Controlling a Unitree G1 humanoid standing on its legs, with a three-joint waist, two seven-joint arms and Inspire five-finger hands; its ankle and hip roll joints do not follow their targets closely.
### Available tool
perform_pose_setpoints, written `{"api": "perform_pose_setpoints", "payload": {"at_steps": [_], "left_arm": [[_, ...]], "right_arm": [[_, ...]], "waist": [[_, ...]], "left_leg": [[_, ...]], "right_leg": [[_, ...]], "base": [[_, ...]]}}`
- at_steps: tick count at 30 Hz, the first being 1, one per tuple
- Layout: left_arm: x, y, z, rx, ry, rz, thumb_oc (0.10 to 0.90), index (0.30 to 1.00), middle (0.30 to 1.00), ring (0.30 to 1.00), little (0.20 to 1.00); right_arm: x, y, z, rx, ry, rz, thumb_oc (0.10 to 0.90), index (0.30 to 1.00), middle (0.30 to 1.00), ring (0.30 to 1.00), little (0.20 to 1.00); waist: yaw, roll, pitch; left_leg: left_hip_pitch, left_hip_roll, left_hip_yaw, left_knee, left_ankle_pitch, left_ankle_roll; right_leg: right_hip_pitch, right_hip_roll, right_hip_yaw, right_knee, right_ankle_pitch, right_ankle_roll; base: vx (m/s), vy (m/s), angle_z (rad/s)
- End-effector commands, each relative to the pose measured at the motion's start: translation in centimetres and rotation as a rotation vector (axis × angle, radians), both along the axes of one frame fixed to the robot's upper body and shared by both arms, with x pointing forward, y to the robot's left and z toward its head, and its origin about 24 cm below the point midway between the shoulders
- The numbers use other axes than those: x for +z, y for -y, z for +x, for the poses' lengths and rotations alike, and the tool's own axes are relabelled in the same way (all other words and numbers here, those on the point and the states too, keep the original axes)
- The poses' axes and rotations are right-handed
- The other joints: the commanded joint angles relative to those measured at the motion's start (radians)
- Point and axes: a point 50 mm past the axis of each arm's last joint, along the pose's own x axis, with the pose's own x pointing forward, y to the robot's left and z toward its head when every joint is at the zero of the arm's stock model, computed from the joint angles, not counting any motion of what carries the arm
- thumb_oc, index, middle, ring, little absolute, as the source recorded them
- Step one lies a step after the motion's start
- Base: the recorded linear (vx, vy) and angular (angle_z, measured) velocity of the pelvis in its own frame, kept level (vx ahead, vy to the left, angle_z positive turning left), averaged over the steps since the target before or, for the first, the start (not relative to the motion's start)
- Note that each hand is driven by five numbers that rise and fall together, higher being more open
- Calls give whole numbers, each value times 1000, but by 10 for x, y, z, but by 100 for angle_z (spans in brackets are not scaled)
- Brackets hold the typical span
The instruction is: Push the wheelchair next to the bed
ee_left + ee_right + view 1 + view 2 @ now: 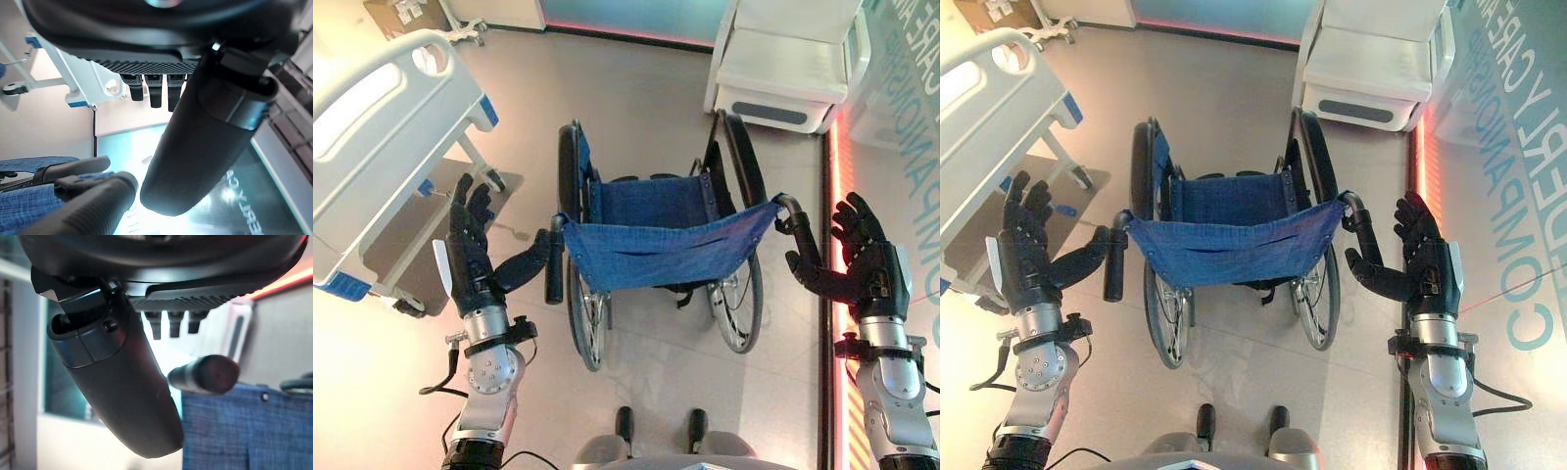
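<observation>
Both spread hands (470,259) (867,259) flank wheelchair (656,235) handles.

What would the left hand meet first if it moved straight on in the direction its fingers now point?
Probably the bed. The left hand is open, its fingers pointing up the view beside the wheelchair, its thumb toward the left push handle. The bed's frame lies in that line, though depth is unclear.

wheelchair (656,235) dead center, hands either side

bed (382,127) off to its left, a chair (793,59) behind on the right.
</observation>
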Motion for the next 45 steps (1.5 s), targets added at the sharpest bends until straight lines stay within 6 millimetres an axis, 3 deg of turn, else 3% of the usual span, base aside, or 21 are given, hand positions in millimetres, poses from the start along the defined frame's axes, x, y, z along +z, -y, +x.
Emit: {"api": "perform_pose_setpoints", "payload": {"at_steps": [1,9,14,19,36,45], "left_arm": [[47,1,7,-43,197,169,800,900,900,900,900],[50,10,10,-92,179,195,800,900,900,900,900],[57,9,6,-69,226,223,800,900,900,900,900],[53,10,7,-83,165,249,800,900,900,900,900],[1,15,34,-177,-282,326,800,900,900,900,900],[-18,1,41,-60,-438,341,800,900,900,900,900]], "right_arm": [[69,-4,15,-27,270,-241,800,900,900,900,900],[67,-13,29,-20,151,-365,800,900,900,900,900],[61,-14,33,-27,88,-377,800,900,900,900,900],[53,-14,36,-44,22,-380,800,900,900,900,900],[47,-10,62,-46,-122,-415,800,900,900,900,900],[50,-8,76,-70,-184,-439,800,900,900,900,900]], "waist": [[-10,2,-45],[5,3,-46],[17,4,-45],[24,5,-44],[41,5,-48],[45,3,-49]], "left_leg": [[36,-27,55,27,-78,25],[31,-28,45,29,-73,24],[29,-30,38,27,-71,26],[29,-30,37,26,-70,25],[39,-30,44,26,-70,27],[43,-30,48,33,-73,24]], "right_leg": [[-47,26,68,125,-43,-13],[-46,26,64,127,-45,-13],[-47,25,58,131,-47,-14],[-46,23,55,133,-47,-13],[-32,23,49,122,-40,-8],[-24,23,47,119,-40,-8]], "base": [[0,0,0],[0,0,0],[-3,-1,3],[0,0,0],[0,0,0],[0,0,0]]}}
